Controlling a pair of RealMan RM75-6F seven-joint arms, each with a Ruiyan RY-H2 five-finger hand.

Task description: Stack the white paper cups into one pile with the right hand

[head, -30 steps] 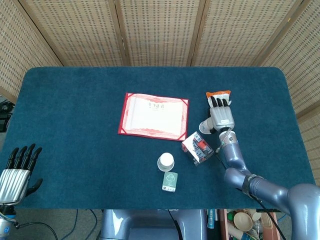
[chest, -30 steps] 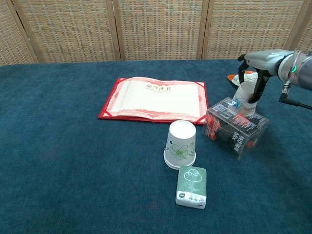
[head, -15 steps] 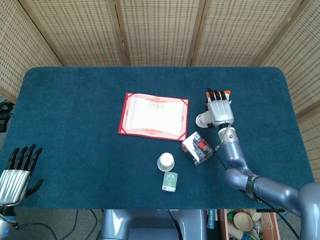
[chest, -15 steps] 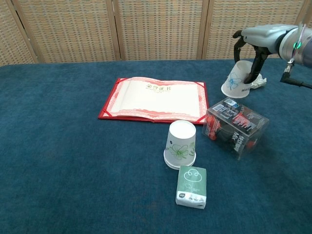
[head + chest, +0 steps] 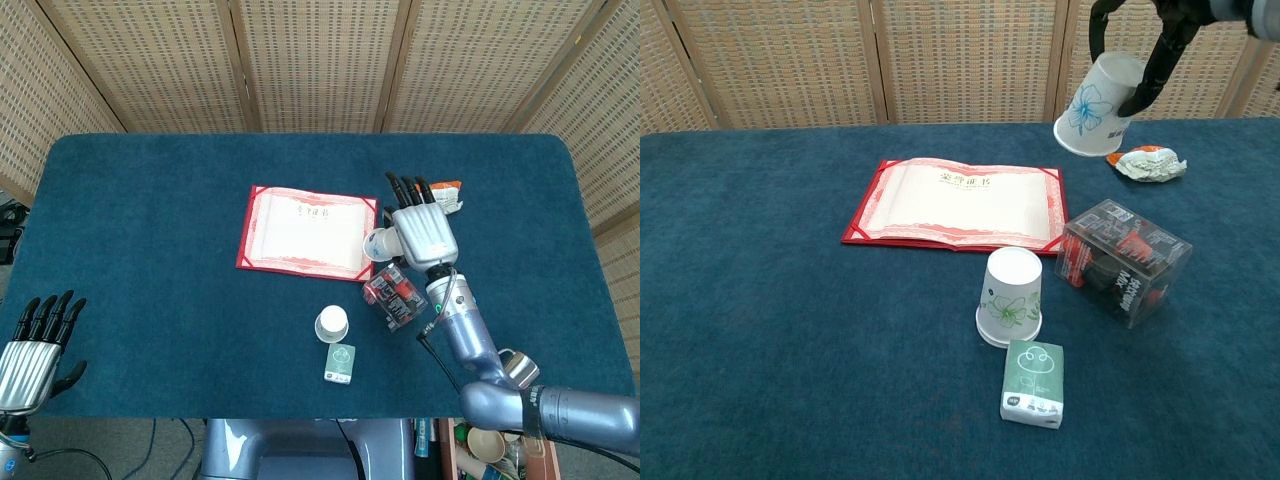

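Note:
My right hand [image 5: 420, 228] holds a white paper cup with a blue flower print [image 5: 1096, 106] in the air, tilted with its mouth down and to the left; in the chest view only its dark fingers [image 5: 1152, 62] show around the cup. The same cup [image 5: 381, 243] shows in the head view just left of the hand, above the clear box. A second white cup with a green flower print [image 5: 1011, 296] stands upside down on the cloth, also seen in the head view [image 5: 332, 324]. My left hand [image 5: 34, 350] hovers open at the near left corner.
A red-bordered certificate folder [image 5: 957, 203] lies open mid-table. A clear plastic box with red and black contents [image 5: 1125, 260] sits right of the upside-down cup. A green tissue pack [image 5: 1033, 381] lies just in front of that cup. A crumpled orange-white wrapper [image 5: 1149, 164] lies at the back right.
My right hand has lifted the blue-flowered cup off the table beside the clear box and carried it up and to the left. The left hand has stayed put.

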